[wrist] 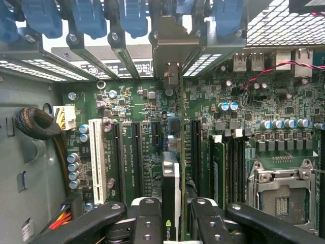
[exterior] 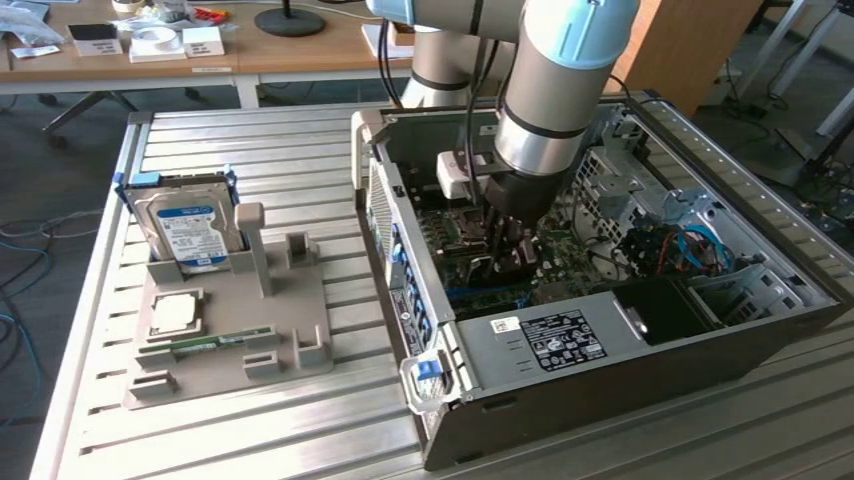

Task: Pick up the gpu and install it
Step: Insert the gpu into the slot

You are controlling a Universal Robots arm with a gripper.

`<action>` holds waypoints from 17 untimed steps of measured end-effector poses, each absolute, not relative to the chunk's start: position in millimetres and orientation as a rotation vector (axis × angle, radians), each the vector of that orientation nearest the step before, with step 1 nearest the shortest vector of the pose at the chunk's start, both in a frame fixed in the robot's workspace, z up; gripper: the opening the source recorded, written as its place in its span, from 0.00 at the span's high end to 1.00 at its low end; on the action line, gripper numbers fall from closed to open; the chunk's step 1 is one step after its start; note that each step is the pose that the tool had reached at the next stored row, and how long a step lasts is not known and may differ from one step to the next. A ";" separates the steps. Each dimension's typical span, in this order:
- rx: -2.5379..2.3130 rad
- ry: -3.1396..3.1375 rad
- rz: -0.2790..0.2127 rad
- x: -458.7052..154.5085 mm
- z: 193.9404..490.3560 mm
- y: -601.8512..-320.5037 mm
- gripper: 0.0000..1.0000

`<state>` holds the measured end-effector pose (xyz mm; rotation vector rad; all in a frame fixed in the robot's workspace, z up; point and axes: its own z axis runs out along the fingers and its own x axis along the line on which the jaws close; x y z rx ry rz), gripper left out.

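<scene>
Fingers [wrist: 147,223] observed closed narrowly on the gpu [wrist: 171,178], one on each face, inside the open computer case [exterior: 601,390]. The card stands on edge above the motherboard [wrist: 137,107], between its expansion slots. Its silver bracket [wrist: 170,46] meets the rear slot openings. Whether it is seated cannot be told. Beside the case on the surface [exterior: 267,140], a grey holder [exterior: 287,320] carries a hard drive [exterior: 187,225].
</scene>
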<state>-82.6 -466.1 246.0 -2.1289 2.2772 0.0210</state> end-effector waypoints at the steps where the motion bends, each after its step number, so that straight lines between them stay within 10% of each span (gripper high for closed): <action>1: -2.129 2.277 0.021 -82.6 246.0 -466.0 0.73; 17: -2.126 2.274 0.029 -82.6 244.8 -466.1 0.73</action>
